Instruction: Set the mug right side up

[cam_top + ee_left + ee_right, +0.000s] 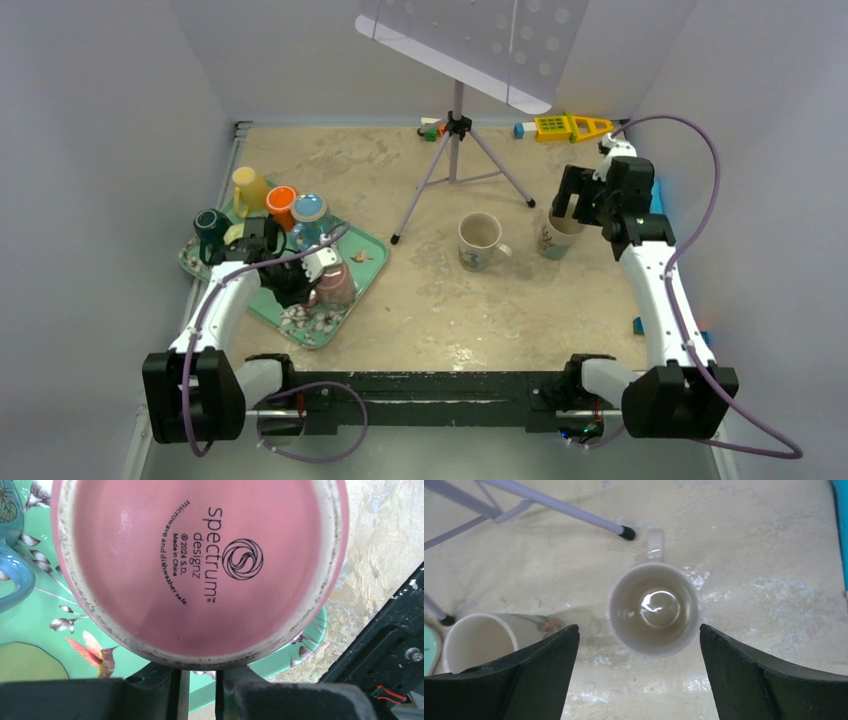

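A pink mug (336,284) stands upside down on the green tray (366,246) at the left. In the left wrist view its base (200,560), printed "spectrum designz", fills the frame. My left gripper (298,282) reaches down at the mug's left side. Its fingers (150,680) stand close together with a narrow gap, and their tips are hidden under the mug's base, apparently closed on its handle. My right gripper (574,206) is open and empty above an upright white mug (654,610).
A second white mug (479,241) stands mid-table and also shows in the right wrist view (479,640). Yellow, orange, blue and dark teal cups (280,203) crowd the tray's far end. A tripod (455,160) stands mid-table. Toys (565,127) lie at the back wall.
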Controlling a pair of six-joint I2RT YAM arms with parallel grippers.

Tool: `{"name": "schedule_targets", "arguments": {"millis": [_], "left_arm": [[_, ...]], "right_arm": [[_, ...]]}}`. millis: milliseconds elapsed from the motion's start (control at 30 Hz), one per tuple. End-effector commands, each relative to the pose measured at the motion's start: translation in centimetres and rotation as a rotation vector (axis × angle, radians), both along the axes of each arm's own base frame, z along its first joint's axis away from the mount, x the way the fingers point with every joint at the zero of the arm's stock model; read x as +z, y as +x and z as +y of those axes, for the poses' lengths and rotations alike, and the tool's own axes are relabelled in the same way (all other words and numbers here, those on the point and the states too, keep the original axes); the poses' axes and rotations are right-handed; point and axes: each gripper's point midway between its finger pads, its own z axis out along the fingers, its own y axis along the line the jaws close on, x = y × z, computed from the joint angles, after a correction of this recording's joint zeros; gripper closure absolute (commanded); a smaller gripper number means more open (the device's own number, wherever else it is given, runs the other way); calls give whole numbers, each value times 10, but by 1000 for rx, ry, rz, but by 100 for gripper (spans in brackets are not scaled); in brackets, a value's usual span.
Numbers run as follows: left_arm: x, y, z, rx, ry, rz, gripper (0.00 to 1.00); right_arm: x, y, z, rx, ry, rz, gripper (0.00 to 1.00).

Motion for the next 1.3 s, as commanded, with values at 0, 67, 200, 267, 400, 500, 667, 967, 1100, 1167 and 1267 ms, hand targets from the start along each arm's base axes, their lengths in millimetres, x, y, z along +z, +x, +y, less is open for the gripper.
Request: {"name": "schedule_targets", "arguments": {"millis": [0,67,200,267,400,500,667,967,1100,1167,1267], "left_arm": [[40,8,-22,10,-125,-92,100],[64,3,-31,35,-181,-103,100],[134,-12,-54,102,-336,-112,100],[176,-8,-60,182,-409,-158,100],[242,-19,-84,221,-594,-174,100],[283,-30,-103,215,-751,-141,100],[324,-52,-123,150,-917,-70,100],[343,-83,-132,46,-985,-122,100],[328,-78,-129,95,-961,-76,100],[322,-77,-129,105,-960,-40,100],[314,-71,-126,126,-934,-55,100]], "right_arm": [[38,-6,33,86,-23,-104,6],[48,-13,58,141,-23,-126,6],[87,-37,126,329,45,-236,5],[118,-55,171,484,157,-355,5],[175,-114,266,848,506,-584,4],[207,-153,315,994,758,-679,2],[233,-186,368,1149,1027,-695,2],[259,-191,392,1240,1122,-714,12],[273,-201,389,1291,1152,-761,29],[278,-206,389,1314,1172,-779,36],[279,-203,394,1316,1172,-768,92]]}}
